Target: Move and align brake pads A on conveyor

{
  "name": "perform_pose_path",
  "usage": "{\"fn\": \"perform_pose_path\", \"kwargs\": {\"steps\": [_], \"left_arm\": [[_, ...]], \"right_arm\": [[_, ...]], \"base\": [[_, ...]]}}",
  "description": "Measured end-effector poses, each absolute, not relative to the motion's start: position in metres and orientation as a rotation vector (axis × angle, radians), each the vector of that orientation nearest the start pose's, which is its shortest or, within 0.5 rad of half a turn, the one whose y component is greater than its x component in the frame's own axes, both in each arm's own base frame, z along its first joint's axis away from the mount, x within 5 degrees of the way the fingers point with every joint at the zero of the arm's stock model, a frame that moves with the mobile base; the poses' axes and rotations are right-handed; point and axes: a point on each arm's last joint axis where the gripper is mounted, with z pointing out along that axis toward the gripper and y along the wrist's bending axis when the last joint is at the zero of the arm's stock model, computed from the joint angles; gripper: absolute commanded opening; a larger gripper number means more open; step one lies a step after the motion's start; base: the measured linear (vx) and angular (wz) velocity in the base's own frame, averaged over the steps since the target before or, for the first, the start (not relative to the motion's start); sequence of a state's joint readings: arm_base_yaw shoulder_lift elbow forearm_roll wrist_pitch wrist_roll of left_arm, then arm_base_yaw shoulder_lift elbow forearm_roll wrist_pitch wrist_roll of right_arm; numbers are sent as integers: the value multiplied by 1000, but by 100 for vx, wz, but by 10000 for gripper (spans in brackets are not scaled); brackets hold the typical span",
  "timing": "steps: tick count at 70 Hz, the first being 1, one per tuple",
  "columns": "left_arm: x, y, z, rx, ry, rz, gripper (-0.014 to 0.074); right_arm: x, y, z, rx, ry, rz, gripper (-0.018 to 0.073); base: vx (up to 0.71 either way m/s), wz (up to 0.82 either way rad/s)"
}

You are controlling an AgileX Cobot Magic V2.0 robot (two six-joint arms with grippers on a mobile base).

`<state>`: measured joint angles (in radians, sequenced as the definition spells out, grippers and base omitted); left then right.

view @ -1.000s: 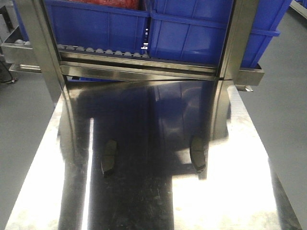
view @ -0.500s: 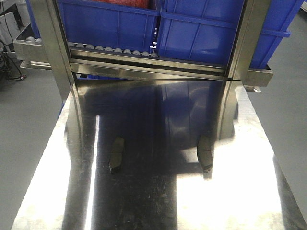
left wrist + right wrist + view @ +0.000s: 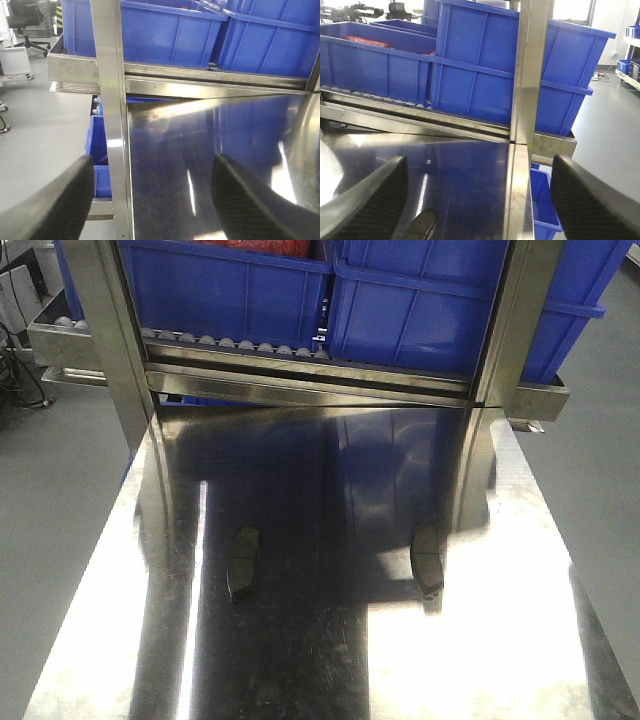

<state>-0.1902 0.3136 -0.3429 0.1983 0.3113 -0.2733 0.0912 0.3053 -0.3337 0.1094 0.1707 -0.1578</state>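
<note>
**Item:** brake pads A, 2 pcs in view. L pad (image 3: pixel 243 563) and R pad (image 3: pixel 428 560) are lying flat on the steel desk (image 3: pixel 320 670), well apart.

**Chg:** vs 0.5 s ago nothing is differing in front view. Vs 1.0 s ago the whole scene is sitting further right in frame, with pad spacing unchanged.

**L end effector** (image 3: pixel 152 167): fingers are spreading wide, released, gripping nothing. It is hanging over the desk's side edge, with an upright (image 3: pixel 107 100) standing just ahead in its gap.

**R end effector** (image 3: pixel 480 165): also released, fingers wide, nothing between them. R pad (image 3: pixel 422 226) is lying low in its gap, nearer one finger, partly cut by frame.

**Edges/room:** bare desk is stretching ahead of both end effectors up to the roller rack (image 3: pixel 300 380), which is carrying blue bins (image 3: pixel 420 310). Outboard of each end effector the desk edge is dropping to grey floor (image 3: pixel 45 125).
</note>
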Motion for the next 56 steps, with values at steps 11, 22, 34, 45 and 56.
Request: {"fn": "perform_pose_path", "kwargs": {"steps": [11,22,34,45,56], "left_arm": [[79,-10,281,49,1761,-147,470],[79,-9,280,44,1783,-143,458],[94,-9,298,23,1944,-103,432],[131,-14,314,-2,2217,-38,433],[176,-22,310,-22,2495,18,433]], "right_arm": [[79,9,290,-129,1620,47,559],[79,9,290,-129,1620,47,559],[79,9,290,-129,1620,47,559],[79,9,290,-129,1620,47,559],[79,9,290,-129,1620,47,559]], "base": [[0,0],[0,0],[0,0],[0,0],[0,0]]}}
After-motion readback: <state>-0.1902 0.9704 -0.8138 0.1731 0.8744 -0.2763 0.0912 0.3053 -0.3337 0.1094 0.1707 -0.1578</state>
